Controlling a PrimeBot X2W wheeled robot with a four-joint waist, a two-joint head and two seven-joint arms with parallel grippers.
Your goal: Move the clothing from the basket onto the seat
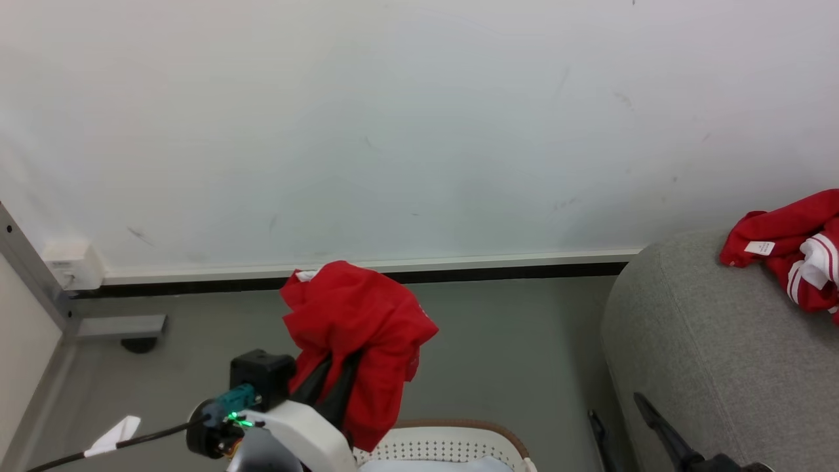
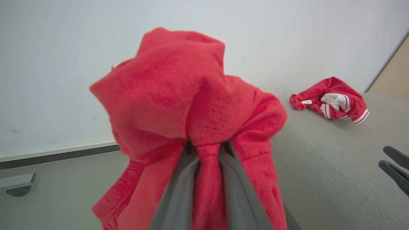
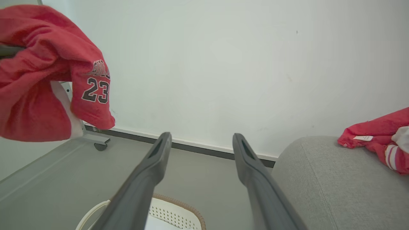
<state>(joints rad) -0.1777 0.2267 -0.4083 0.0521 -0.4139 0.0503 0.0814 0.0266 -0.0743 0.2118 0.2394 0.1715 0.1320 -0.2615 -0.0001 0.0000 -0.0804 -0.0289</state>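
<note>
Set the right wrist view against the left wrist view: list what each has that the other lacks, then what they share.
Right wrist view: the basket, and the number 23 on the held garment. Left wrist view: the left gripper shut on that garment, cloth pinched between its fingers. Both: the held garment, the open right gripper, a second red garment lying on the grey seat, the white wall.

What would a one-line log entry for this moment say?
left tool: shut on red garment, held aloft near basket | right tool: open, empty | second garment: on seat
</note>
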